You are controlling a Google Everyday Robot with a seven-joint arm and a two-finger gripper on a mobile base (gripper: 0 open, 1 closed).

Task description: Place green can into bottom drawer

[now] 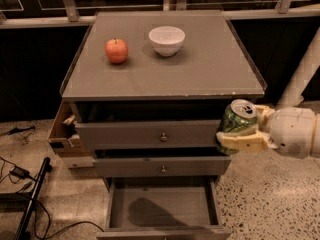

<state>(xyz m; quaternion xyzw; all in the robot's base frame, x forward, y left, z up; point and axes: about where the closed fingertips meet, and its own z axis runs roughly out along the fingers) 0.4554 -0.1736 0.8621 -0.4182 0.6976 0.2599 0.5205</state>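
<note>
The green can (pixel 237 120), green with pale markings and a silver top, is held upright in my gripper (pixel 240 134). The gripper is shut on it, in front of the right end of the top drawer, below the cabinet top's edge. The bottom drawer (pixel 162 209) of the grey cabinet is pulled open, showing a bare grey floor, below and to the left of the can. My white arm (pixel 295 131) comes in from the right.
On the cabinet top (pixel 200 69) sit a red apple (pixel 116 50) and a white bowl (pixel 166 40). Two upper drawers (pixel 150 134) with small knobs stand slightly open. A cardboard box (pixel 64 134) sits left of the cabinet. Cables (pixel 25 194) lie on the floor at left.
</note>
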